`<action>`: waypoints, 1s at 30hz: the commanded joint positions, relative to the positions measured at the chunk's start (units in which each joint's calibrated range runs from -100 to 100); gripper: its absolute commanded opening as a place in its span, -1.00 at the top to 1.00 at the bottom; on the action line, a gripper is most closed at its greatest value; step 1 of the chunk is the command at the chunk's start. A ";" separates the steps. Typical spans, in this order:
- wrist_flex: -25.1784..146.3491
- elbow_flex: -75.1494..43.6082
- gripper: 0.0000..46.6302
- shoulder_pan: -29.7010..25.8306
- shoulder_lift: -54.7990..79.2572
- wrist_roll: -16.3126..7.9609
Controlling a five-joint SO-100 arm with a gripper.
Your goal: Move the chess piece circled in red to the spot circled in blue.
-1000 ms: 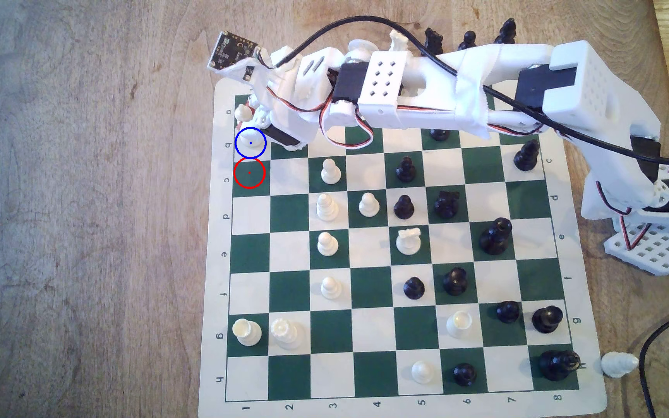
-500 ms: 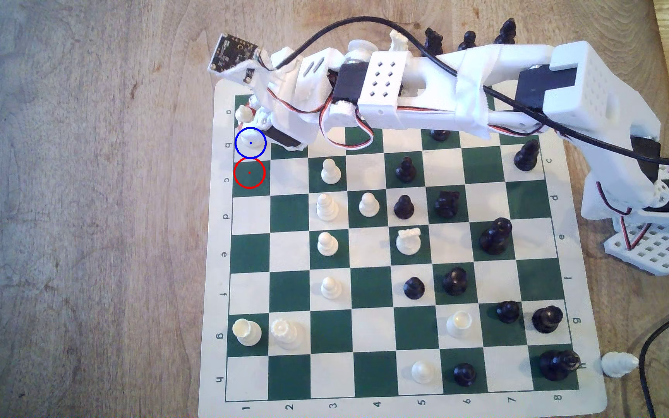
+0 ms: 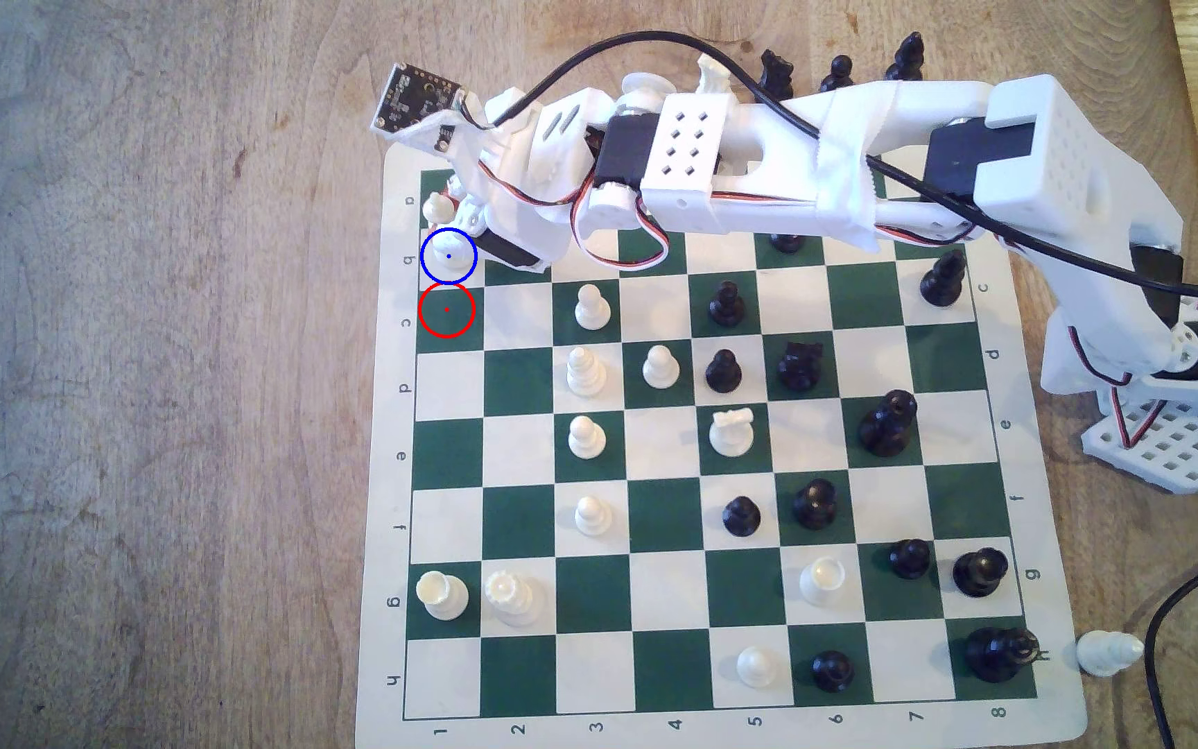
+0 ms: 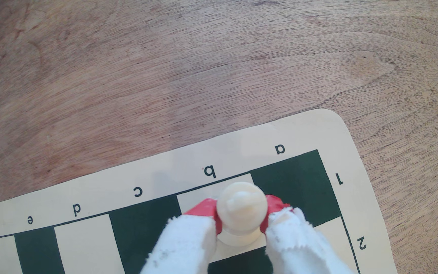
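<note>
chess piece (image 4: pixel 241 208) upright on the spot (image 3: pixel 448 256), base down | gripper (image 4: pixel 241 224) pads flank it, clamping or just touching: you can't tell | your exit: straight up

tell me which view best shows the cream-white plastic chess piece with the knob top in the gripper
The wrist view: the cream-white plastic chess piece sits centred between the gripper's red pads, base on the cream b1 square. The exterior view shows its knob beside the arm and its pale base, hard to make out, inside the blue ring.
</note>
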 commanded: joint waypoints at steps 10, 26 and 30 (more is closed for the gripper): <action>-0.14 -5.98 0.99 -1.82 -4.12 -0.73; 0.27 -6.26 0.38 -1.67 -4.38 -0.78; 0.35 -5.80 0.31 -1.59 -5.06 -0.83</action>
